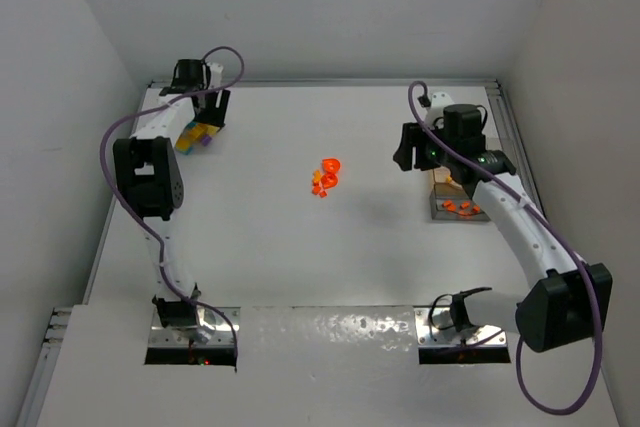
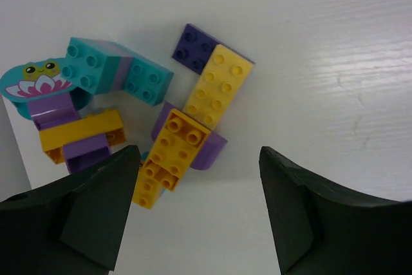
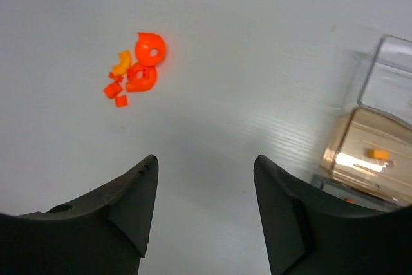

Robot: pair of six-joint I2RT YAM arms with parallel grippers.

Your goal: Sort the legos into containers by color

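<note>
Yellow, purple and teal legos (image 2: 193,104) lie heaped at the far left of the table, seen from above as a small pile (image 1: 197,135). My left gripper (image 2: 198,152) hovers open over the pile's near edge, with nothing between its fingers; from above it (image 1: 215,112) stands just behind the pile. Orange legos (image 1: 325,175) lie in a loose cluster mid-table, and the right wrist view shows them (image 3: 135,72) ahead to the left. My right gripper (image 3: 205,159) is open and empty above bare table. The containers (image 1: 436,197) sit right of it and hold orange pieces (image 1: 458,207).
In the right wrist view the clear containers (image 3: 351,143) stand at the right edge with a small orange piece (image 3: 378,154) inside. A raised rim (image 1: 500,107) borders the table at the back and right. Purple cables loop off both arms.
</note>
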